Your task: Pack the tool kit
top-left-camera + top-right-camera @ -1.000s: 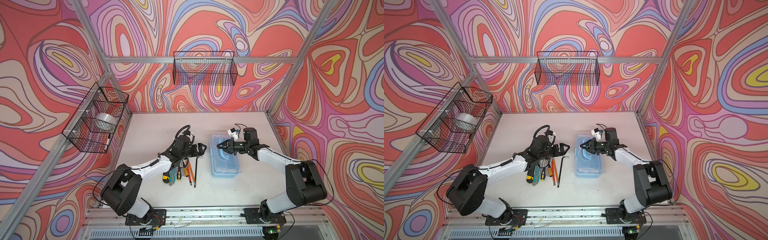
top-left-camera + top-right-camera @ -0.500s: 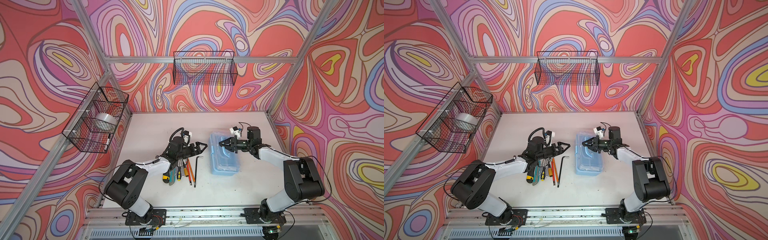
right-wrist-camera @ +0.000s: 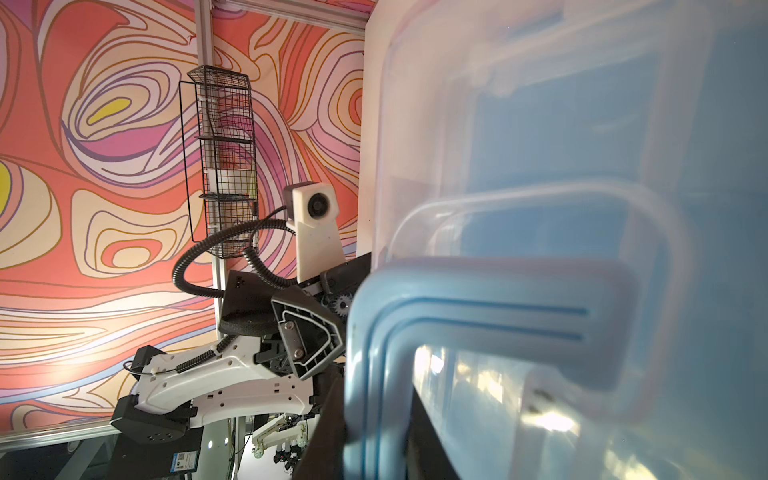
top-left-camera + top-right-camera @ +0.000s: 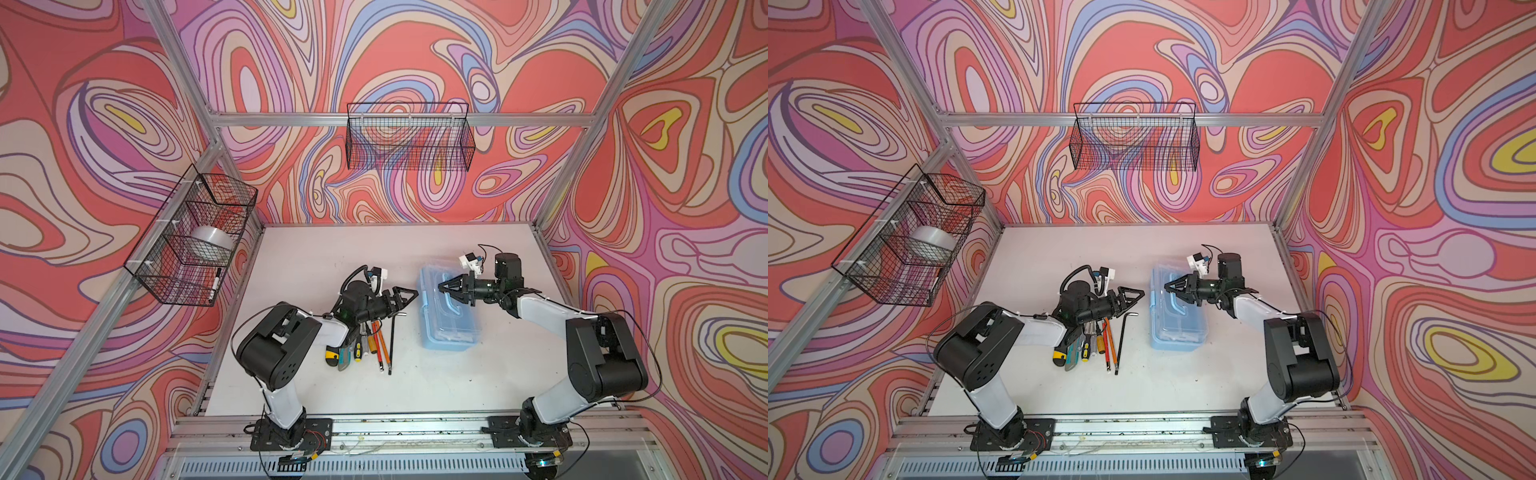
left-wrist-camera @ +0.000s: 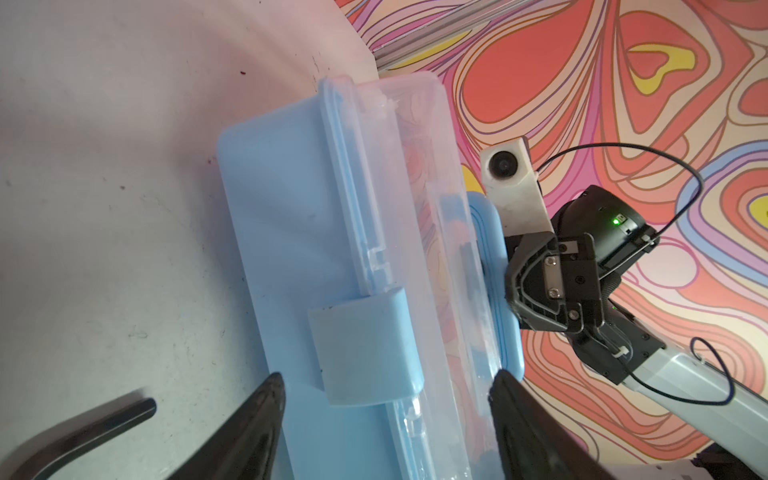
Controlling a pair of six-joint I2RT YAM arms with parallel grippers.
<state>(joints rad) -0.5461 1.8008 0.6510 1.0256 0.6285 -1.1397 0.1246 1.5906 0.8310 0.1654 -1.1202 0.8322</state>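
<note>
Left wrist view looks across the tabletop (image 5: 104,166) at the tool kit case (image 5: 282,232). Its clear lid (image 5: 415,166) is down, and its blue latch (image 5: 365,340) sits between the spread fingers (image 5: 266,415) of the left gripper (image 5: 384,382). That gripper is open, and whether it touches the case cannot be judged. Across the lid, the right gripper (image 5: 510,286) is clamped on the upright blue handle (image 5: 494,249). Both top views place the case (image 4: 451,328) right of the tabletop's centre, nearer the right edge. Screwdrivers (image 4: 376,332), utility knives (image 4: 344,358) and a black hex key (image 4: 392,340) lie bunched just left of it, toward the front edge, partly beneath the left arm (image 4: 291,332).
</note>
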